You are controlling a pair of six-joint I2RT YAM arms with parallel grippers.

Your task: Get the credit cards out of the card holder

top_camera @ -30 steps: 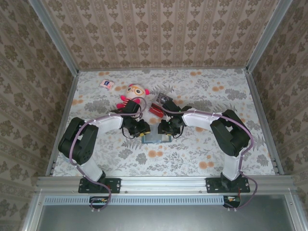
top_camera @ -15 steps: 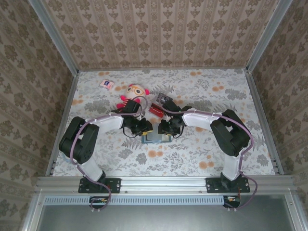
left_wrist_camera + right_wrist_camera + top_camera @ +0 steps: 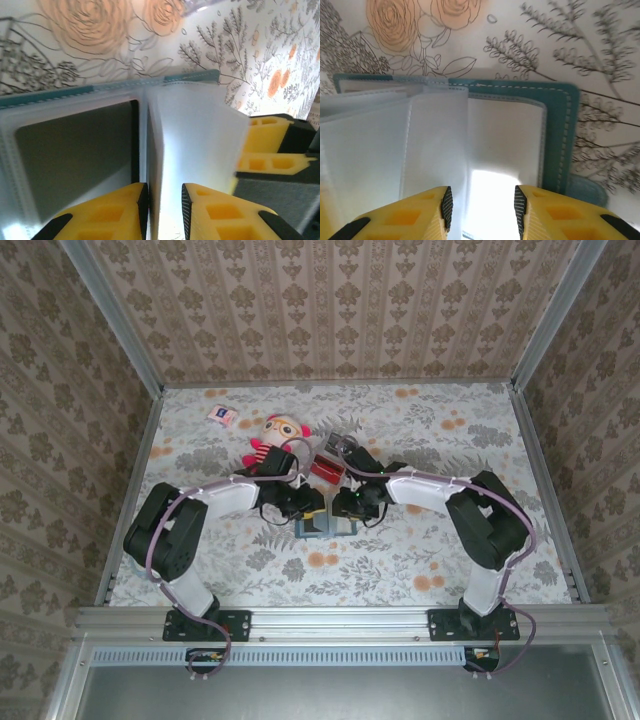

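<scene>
I see the card holder (image 3: 560, 125) teal with pale stitching, its sleeves milky white, one over a dark grey card (image 3: 75, 150). Table (image 3: 450, 560): white cloth, grey leaves, orange blossoms. Left pincer (image 3: 162, 210) and right pincer (image 3: 482, 210) yellow, black pads. Doll (image 3: 278, 435) pink and red. Walls (image 3: 330, 310) beige damask.

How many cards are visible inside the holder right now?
1: a dark card in the sleeve beside the left gripper, inside the card holder. The frosted sleeves may hide others.
</scene>
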